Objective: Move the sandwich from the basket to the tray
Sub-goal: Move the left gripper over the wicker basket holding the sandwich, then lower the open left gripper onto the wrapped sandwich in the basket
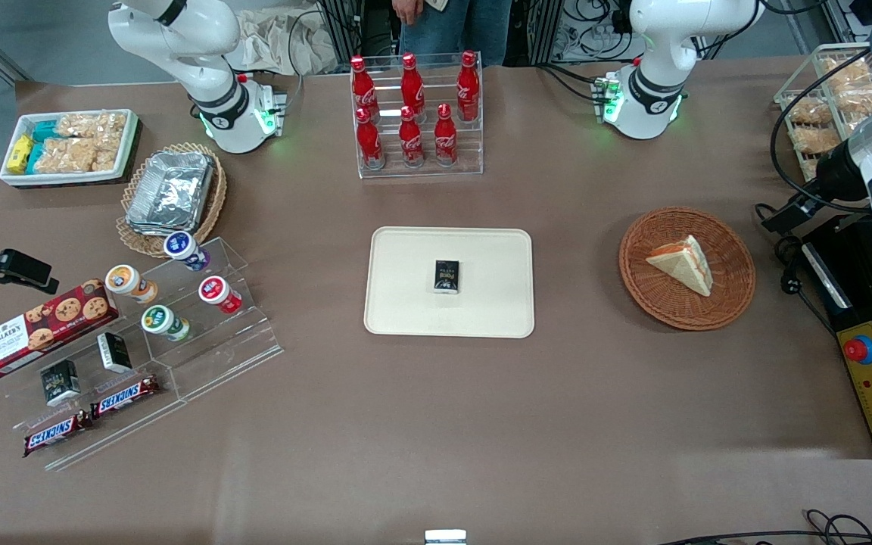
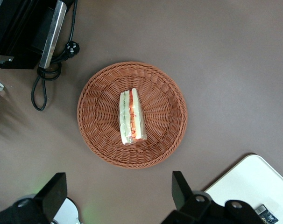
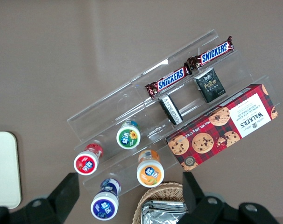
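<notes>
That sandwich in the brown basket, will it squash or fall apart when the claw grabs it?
Probably soft: the sandwich is pale bread around filling layers, so a hard pinch may dent it. It looks light for its size. Its layers might slide apart unless squeezed across the faces. The gripper hangs open above the basket, not touching it.
</notes>
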Robot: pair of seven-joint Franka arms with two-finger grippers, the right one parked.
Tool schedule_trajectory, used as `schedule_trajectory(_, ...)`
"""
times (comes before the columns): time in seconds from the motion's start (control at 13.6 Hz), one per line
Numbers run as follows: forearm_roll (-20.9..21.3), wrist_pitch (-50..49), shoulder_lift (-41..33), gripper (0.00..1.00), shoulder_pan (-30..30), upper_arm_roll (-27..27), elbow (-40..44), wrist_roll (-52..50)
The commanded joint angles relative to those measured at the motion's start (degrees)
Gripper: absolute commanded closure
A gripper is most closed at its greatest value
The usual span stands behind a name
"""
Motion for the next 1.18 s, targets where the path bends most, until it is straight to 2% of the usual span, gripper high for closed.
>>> schedule_trajectory(0.0, 1.14, 1.73, -0.83, 0.00, -0.21, -1.07, -1.53, -3.75)
schedule_trajectory(0.15, 1.40, 6.71, -0.39, 0.00, -0.21, -1.86, -5.90, -6.47)
schedule_trajectory(0.3, 3.15, 11.65, 1.89, 0.00, -0.21, -3.53, -9.60, -13.67)
schedule_trajectory(0.52, 3.78, 13.78, 7.24, 0.00, -0.30, -4.50, -11.46, -19.92)
schedule_trajectory(1.11, 5.71, 26.94, 7.96, 0.00, 0.58, -5.12, -24.72, -21.08)
